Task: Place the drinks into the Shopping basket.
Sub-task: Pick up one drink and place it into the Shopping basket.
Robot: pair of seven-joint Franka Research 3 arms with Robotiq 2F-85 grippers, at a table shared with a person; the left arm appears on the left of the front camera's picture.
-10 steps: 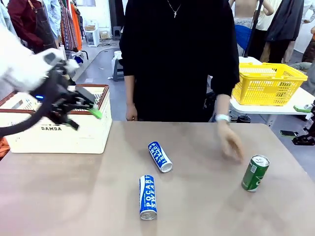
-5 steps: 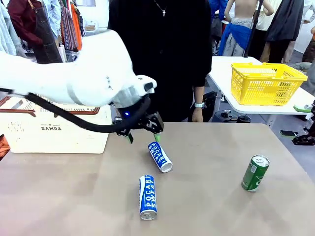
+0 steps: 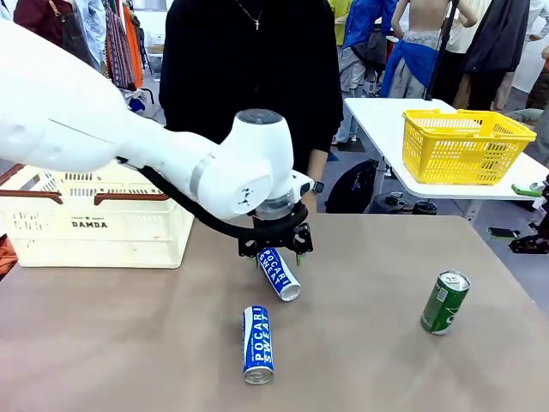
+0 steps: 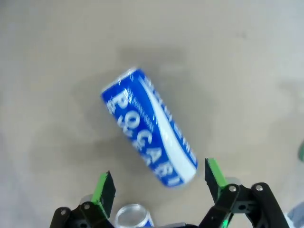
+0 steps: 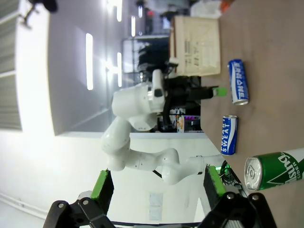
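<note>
— Left gripper [image 3: 273,254] is hanging wide open and holding nothing, its pads [image 3: 300,254] reaching down either side of a blue can [image 3: 279,273].

— Where is the basket [image 3: 94,236] sitting?

— At the table's [image 3: 369,369] far left, well apart from the drinks. It is showing cream slotted walls, a brown rim and handles, and "DAMDA" on its side.

— And the cans, going rightward?

— That blue can is lying on its side mid-table, its silver top pointing toward the robot. From the left wrist it [image 4: 149,135] is showing a white wave and "POCARI" lettering between the spread pads [image 4: 104,185]. A second blue can [image 3: 257,343] is lying just nearer the robot. A green can [image 3: 445,302] with white markings is standing well off to the right.

— Is the left gripper touching the can?

— I cannot tell.

— And the right gripper [image 5: 157,184]?

— Its fingers are also standing wide apart and gripping nothing, with the green can [image 5: 278,168] showing beside them.
</note>
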